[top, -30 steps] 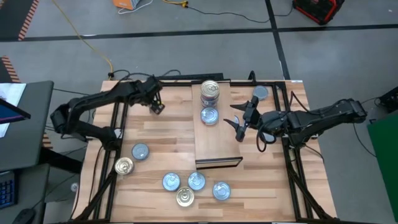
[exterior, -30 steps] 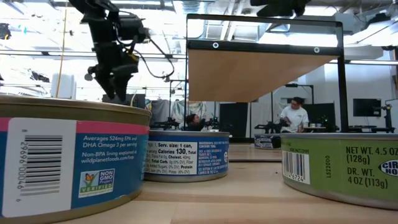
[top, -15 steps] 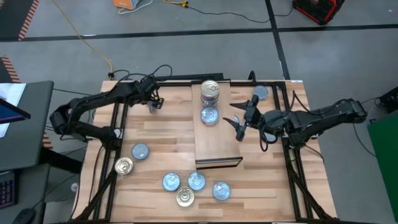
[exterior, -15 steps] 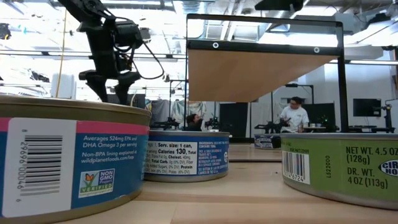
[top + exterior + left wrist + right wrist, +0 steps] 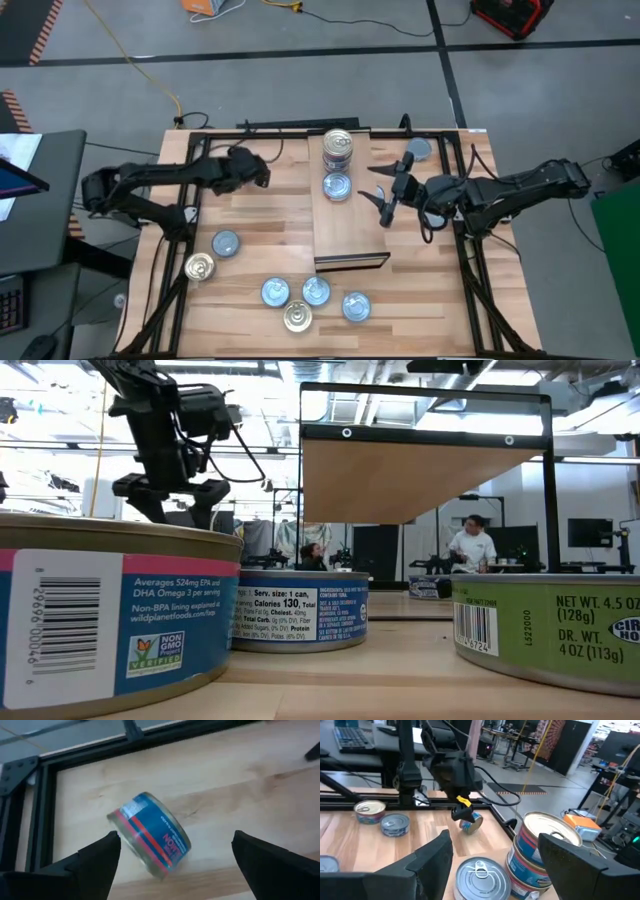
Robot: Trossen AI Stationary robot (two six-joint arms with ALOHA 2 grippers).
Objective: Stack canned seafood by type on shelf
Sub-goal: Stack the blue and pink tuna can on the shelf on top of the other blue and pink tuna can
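My left gripper point(image 5: 255, 176) stands open over the far left of the tabletop. A blue-and-red tin point(image 5: 150, 837) lies tilted on the wood between its fingers, with a gap on each side; the right wrist view shows this tin point(image 5: 471, 823) just below them. The shelf point(image 5: 350, 235) carries a three-tin stack point(image 5: 338, 148) and a single blue-topped tin point(image 5: 337, 187) at its far end. My right gripper point(image 5: 386, 196) hangs open at the shelf's right edge, with nothing between its fingers.
Several loose tins, blue-topped and gold-topped, lie on the near half of the table point(image 5: 298, 300), with two more at the left point(image 5: 212, 254). One tin point(image 5: 420, 149) sits at the far right corner. A black frame point(image 5: 300, 127) rims the table. People sit in the room behind.
My left gripper has sunk toward the tabletop and rolled about its own axis, so that its two fingers now show side by side in the low view. It has hardly moved sideways. My right gripper has kept still.
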